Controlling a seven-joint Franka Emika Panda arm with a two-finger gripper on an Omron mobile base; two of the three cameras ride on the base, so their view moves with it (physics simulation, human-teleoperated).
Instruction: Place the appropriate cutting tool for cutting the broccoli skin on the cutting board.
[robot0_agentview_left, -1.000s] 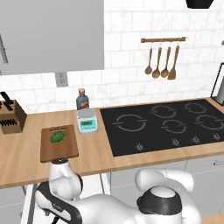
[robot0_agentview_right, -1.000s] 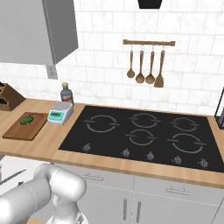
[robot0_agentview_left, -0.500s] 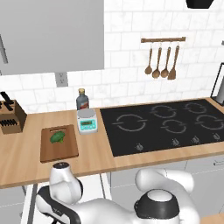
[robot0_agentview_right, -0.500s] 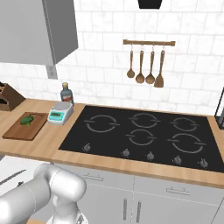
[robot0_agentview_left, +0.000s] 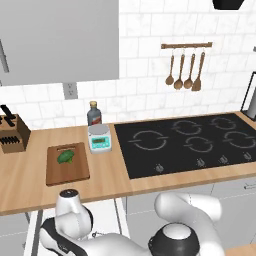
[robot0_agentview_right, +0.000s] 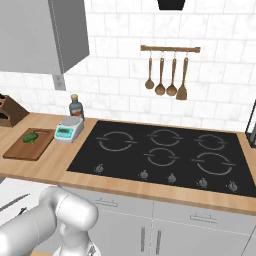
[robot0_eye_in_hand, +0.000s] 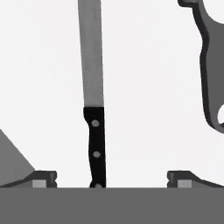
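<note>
Knife (robot0_eye_in_hand: 94, 131) lies on a plain white surface in the hand view, its black riveted handle toward the bottom of that view and its narrow silver blade running straight up to the top edge. The gripper (robot0_eye_in_hand: 109, 179) hangs over it with its two dark fingertips spread wide, one on either side of the handle and touching nothing; the handle sits nearer the left tip than the right. A grey Y-shaped peeler (robot0_eye_in_hand: 210, 65) lies apart from the knife at the right edge of the same view.

Up on the wooden countertop (robot0_agentview_left: 107, 175), the cutting board (robot0_agentview_left: 67, 167) rests left of the black cooktop (robot0_agentview_left: 185, 145), with the small broccoli (robot0_agentview_left: 65, 157) on its far half. A digital scale (robot0_agentview_left: 99, 138) stands just beside the board's far right corner, a dark bottle (robot0_agentview_left: 93, 114) behind it, and a knife block (robot0_agentview_left: 12, 134) sits at the far left against the tiled wall. Wooden spoons (robot0_agentview_left: 185, 72) hang on a rail above the cooktop
</note>
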